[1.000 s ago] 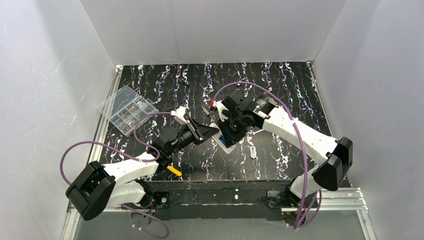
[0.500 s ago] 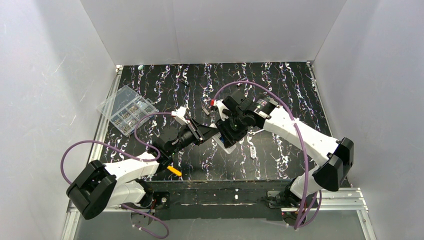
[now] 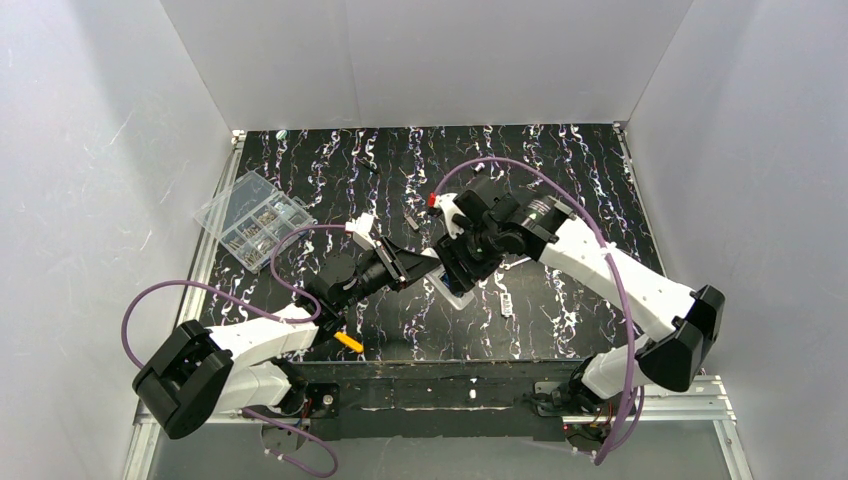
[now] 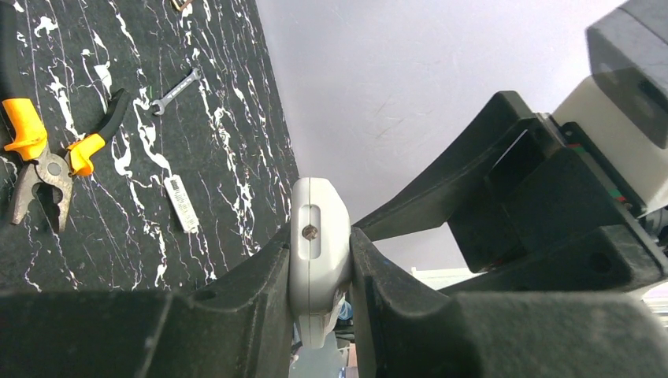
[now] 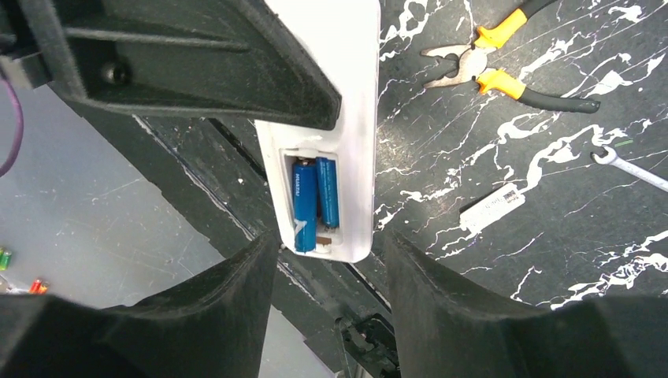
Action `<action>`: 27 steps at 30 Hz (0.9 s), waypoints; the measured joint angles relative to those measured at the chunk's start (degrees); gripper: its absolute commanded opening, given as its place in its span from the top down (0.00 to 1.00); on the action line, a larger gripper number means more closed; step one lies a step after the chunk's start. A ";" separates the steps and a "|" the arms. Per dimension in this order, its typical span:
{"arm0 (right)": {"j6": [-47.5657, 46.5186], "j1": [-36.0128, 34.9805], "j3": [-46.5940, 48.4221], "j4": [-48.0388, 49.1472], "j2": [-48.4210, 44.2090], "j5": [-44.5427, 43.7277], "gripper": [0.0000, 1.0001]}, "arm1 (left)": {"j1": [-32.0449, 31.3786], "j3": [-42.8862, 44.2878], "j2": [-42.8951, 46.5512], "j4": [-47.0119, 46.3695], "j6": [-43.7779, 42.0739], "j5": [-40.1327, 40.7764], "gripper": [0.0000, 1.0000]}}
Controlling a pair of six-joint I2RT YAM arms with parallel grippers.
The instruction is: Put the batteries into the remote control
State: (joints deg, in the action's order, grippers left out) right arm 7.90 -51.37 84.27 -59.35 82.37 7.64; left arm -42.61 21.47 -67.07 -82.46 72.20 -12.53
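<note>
My left gripper [image 4: 319,268] is shut on the white remote control [image 4: 317,252] and holds it edge-on above the table; it also shows in the top view [image 3: 452,286]. In the right wrist view the remote control [image 5: 354,118] has its open battery recess facing the camera, with two blue batteries [image 5: 315,201] lying side by side in it; the left one sits a little lower. My right gripper [image 5: 331,260] is open and empty, its fingers [image 5: 236,283] either side of the remote's end, apart from it. In the top view the right gripper [image 3: 462,262] hovers over the remote.
Pliers with orange-and-black handles [image 5: 504,67] lie on the black marbled table [image 3: 560,180], with a small spanner [image 4: 175,90] and a white label strip [image 5: 492,209] nearby. A clear compartment box [image 3: 255,220] stands at the far left. The table's front edge [image 3: 460,370] is close below.
The right arm has shifted slightly right and up, its gripper staying over the remote. The left gripper still holds the remote in about the same place.
</note>
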 measured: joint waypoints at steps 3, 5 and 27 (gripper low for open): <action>0.04 0.00 0.11 0.22 -1.49 0.04 0.36 | 0.00 0.00 0.00 0.00 0.04 -0.09 1.00; 0.17 0.00 0.55 0.72 -2.62 0.09 0.33 | 0.00 0.00 0.00 0.00 0.04 -0.11 1.00; -1.81 1.92 -2.27 12.24 -11.45 -2.95 0.23 | 0.00 0.00 -1.68 -0.17 0.50 -0.15 1.00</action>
State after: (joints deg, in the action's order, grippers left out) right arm 6.09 -49.45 82.00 -47.11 70.91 4.69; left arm -42.61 21.47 -68.75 -82.63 72.71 -12.69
